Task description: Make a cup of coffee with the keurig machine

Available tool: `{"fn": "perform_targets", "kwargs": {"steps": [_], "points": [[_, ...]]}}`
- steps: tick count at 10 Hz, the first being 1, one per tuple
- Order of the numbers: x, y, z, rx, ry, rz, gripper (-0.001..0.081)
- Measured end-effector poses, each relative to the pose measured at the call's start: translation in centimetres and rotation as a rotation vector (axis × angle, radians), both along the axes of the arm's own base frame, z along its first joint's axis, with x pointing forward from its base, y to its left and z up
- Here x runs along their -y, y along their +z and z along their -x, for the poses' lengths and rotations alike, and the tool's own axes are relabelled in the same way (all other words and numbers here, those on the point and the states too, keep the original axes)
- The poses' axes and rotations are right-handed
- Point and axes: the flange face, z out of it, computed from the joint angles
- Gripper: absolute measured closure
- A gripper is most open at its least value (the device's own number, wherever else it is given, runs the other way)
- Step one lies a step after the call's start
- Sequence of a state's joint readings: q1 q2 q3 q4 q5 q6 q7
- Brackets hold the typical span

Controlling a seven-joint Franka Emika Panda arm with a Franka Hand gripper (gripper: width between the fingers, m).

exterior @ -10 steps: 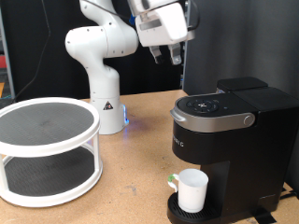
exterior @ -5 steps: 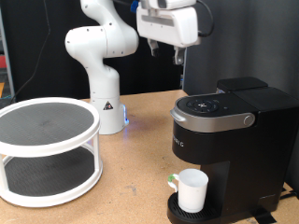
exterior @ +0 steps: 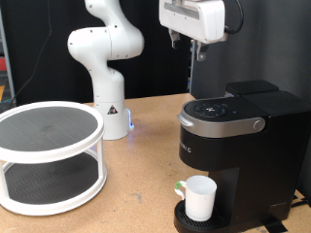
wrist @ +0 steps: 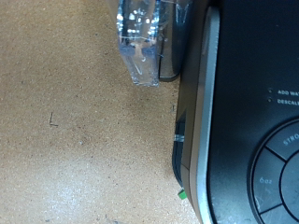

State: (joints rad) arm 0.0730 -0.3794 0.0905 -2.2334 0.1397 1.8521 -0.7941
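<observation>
Wooden tabletop is seen in the exterior view; the gripper, shifted rightward since a second ago, now hangs above the keurig machine, lid shut; the cup sits on its drip tray; finger state cannot be told. Wrist view: machine top is shown beside bare table; nothing is seen held.

From the wrist view, only one edge of the keurig machine fits in; the rest runs off the picture beside the fingers. Those see-through fingers look blurry. The tiny lid words are partly readable.
</observation>
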Motion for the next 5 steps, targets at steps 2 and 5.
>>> {"fn": "perform_targets", "kwargs": {"steps": [2,5], "points": [[-0.2,0.3,-0.1,0.014,0.01,-0.002,-0.0002],[-1.1,2.2,-1.5,0.046,-0.04,-0.01,-0.0002]]}}
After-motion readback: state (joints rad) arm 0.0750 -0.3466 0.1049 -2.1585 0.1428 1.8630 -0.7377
